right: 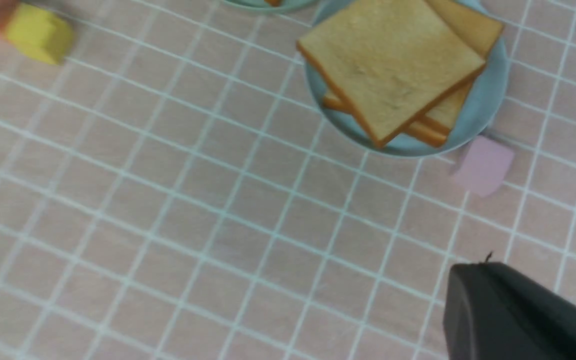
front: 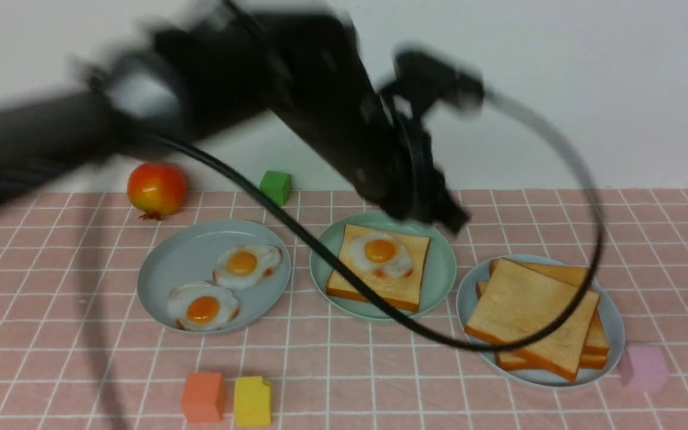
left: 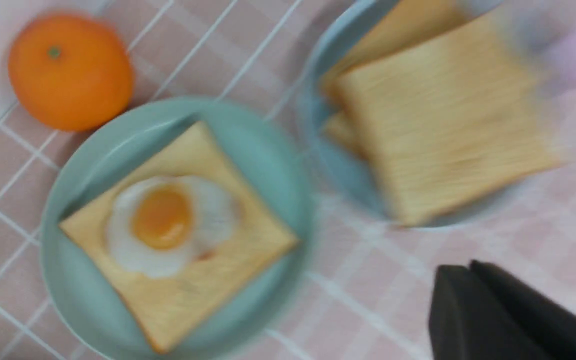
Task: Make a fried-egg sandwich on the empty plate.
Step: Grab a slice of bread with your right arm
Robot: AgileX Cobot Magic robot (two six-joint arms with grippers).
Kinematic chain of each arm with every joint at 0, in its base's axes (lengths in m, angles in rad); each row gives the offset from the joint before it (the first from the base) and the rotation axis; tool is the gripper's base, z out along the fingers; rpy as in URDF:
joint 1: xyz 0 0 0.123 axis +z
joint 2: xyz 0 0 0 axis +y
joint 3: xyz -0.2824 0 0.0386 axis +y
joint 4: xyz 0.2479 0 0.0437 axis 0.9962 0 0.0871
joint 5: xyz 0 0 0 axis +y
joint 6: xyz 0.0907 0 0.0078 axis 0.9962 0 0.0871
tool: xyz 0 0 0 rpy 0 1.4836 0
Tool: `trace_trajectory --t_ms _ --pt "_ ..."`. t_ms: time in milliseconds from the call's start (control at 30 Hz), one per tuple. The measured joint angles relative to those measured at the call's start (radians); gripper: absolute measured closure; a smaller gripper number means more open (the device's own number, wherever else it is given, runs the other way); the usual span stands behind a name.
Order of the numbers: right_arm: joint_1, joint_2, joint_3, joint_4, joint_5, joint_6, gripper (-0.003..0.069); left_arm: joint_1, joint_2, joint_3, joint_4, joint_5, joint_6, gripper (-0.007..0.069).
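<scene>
The mint-green plate sits mid-table and holds one toast slice. A fried egg lies on that slice, uncovered. To its right, a grey-blue plate carries stacked toast slices. My left gripper, blurred by motion, hangs shut and empty above the mint plate's far right rim. My right gripper is shut and empty over bare cloth near the toast stack. It does not show in the front view.
A grey-blue plate at the left holds two fried eggs. A red-orange fruit, an orange and a green cube stand at the back. Orange, yellow and pink cubes lie in front. A black cable loops over the plates.
</scene>
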Motion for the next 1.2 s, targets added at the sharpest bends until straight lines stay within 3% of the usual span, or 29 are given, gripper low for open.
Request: trace_trajectory --t_ms 267,500,533,567,633,667,767,933,1200 --pt "-0.019 0.352 -0.003 -0.037 -0.125 -0.126 0.0609 0.000 -0.352 0.207 -0.121 0.036 -0.004 0.0612" --pt "-0.220 0.655 -0.096 0.102 -0.211 -0.324 0.0522 0.000 -0.693 0.611 -0.149 -0.067 0.013 0.0612" --pt "-0.270 0.708 -0.123 0.175 -0.237 -0.409 0.0474 0.000 -0.772 0.697 -0.158 -0.095 0.026 0.0612" --pt "-0.274 0.713 -0.123 0.175 -0.237 -0.409 0.0474 0.000 -0.780 0.706 -0.158 -0.098 0.029 0.0612" --pt "-0.309 0.761 -0.133 0.262 -0.282 -0.505 0.0393 0.000 -0.853 0.785 -0.163 -0.133 0.034 0.0612" --pt "-0.310 0.764 -0.133 0.274 -0.290 -0.519 0.0379 0.000 -0.863 0.796 -0.163 -0.136 0.035 0.0612" --pt "-0.317 0.829 -0.137 0.311 -0.382 -0.607 0.0243 0.000 -0.910 0.855 -0.165 -0.172 0.036 0.0612" --pt "-0.317 0.881 -0.139 0.265 -0.478 -0.638 0.0159 0.000 -0.911 0.864 -0.165 -0.187 0.036 0.0612" --pt "-0.317 0.928 -0.139 0.244 -0.491 -0.637 0.0153 0.000 -0.911 0.864 -0.165 -0.195 0.058 0.0612"
